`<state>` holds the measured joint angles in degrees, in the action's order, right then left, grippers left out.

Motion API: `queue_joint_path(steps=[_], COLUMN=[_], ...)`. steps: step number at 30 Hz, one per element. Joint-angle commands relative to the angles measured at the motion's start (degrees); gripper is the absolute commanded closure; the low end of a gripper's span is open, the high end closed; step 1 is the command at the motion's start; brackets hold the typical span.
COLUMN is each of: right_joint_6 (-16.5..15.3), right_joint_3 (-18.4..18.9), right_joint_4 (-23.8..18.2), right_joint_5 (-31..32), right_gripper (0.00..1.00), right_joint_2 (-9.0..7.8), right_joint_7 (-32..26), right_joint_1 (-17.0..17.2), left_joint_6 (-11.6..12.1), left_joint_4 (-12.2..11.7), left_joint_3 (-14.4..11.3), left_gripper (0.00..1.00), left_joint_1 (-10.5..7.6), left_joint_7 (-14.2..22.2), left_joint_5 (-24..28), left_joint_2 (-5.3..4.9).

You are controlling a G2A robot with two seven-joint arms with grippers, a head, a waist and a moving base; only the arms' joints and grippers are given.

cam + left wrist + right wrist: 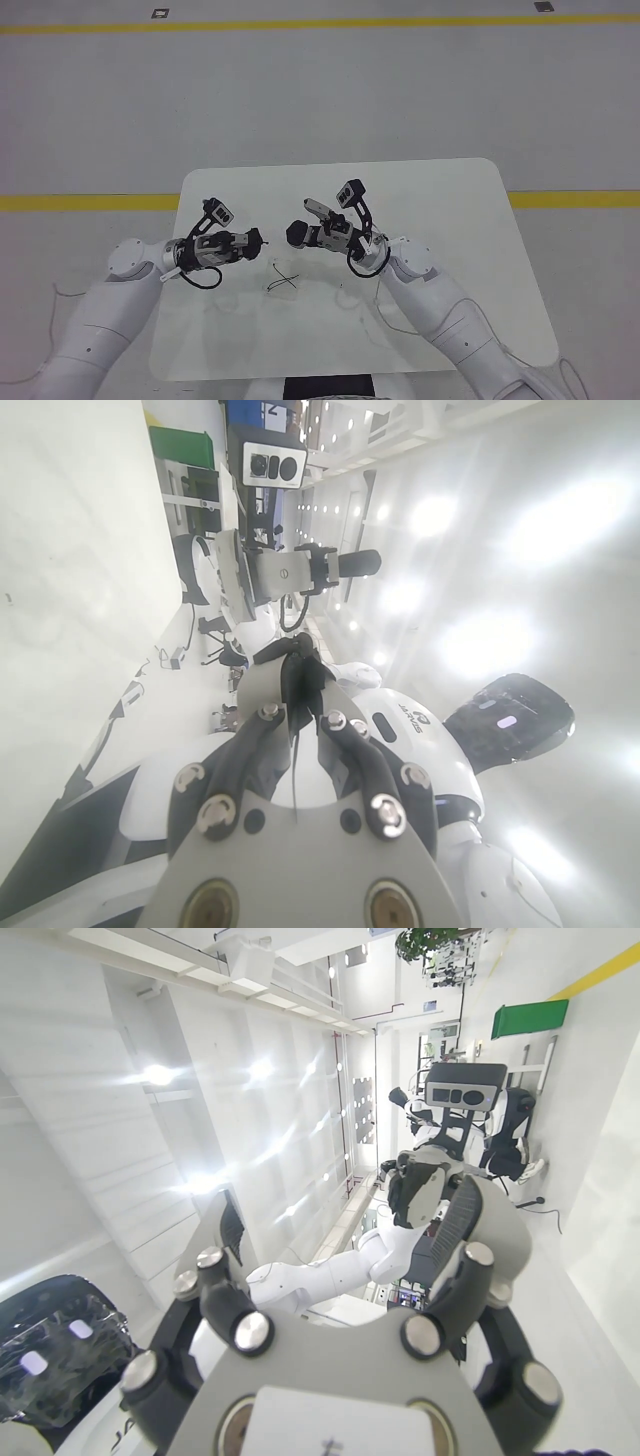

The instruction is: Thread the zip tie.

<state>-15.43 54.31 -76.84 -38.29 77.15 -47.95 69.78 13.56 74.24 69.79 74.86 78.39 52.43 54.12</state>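
My left gripper (258, 239) hovers over the white table (450, 200), left of centre. Its fingers are shut on a thin black zip tie (294, 760), whose strand runs back from between the pads in the left wrist view. Facing it a short way to the right is my right gripper (296, 234), open with nothing between its fingers (455, 1218). The two grippers are tip to tip with a small gap between them. In the right wrist view the left gripper (415, 1193) sits straight ahead. Thin black crossed lines (283, 280) lie on the table below the gap; I cannot tell whether they are the tie's hanging end.
The table has rounded corners and bare surface around both arms. A yellow floor line (90, 202) runs behind it. A green bin (530, 1018) stands far off in the room.
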Motion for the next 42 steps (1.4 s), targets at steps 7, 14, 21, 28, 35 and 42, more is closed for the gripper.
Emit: queue_joint_path(steps=[7,14,21,28,35,42], right_joint_6=[0.00,0.00,0.00,1.53,14.15,16.01], right_joint_3=[0.00,0.00,0.00,0.00,-1.36,-6.81], right_joint_4=[0.00,0.00,0.00,-0.98,-9.78,-15.50], right_joint_5=[0.00,0.00,0.00,8.66,42.67,65.14], right_gripper=[0.00,0.00,0.00,0.00,0.00,0.00], right_joint_2=[0.00,0.00,0.00,-0.43,-2.41,-3.38], right_joint_7=[0.00,0.00,0.00,3.43,10.48,4.91], right_joint_1=[0.00,0.00,0.00,-0.78,-1.89,-3.38], left_joint_6=[5.48,5.92,5.92,5.92,5.92,5.92], left_joint_4=[-3.02,-3.59,-2.56,-2.56,-2.56,-2.56], left_joint_3=[1.36,4.89,7.80,7.80,7.80,7.80], left_gripper=[1.00,1.00,1.00,1.00,1.00,1.00], left_joint_1=[0.29,1.22,1.85,1.85,1.85,1.85], left_joint_7=[1.25,1.25,1.25,1.25,1.25,1.25], left_joint_5=[5.31,9.28,10.39,10.39,10.39,10.39], left_joint_2=[-0.98,-2.98,-3.44,-3.44,-3.44,-3.44])
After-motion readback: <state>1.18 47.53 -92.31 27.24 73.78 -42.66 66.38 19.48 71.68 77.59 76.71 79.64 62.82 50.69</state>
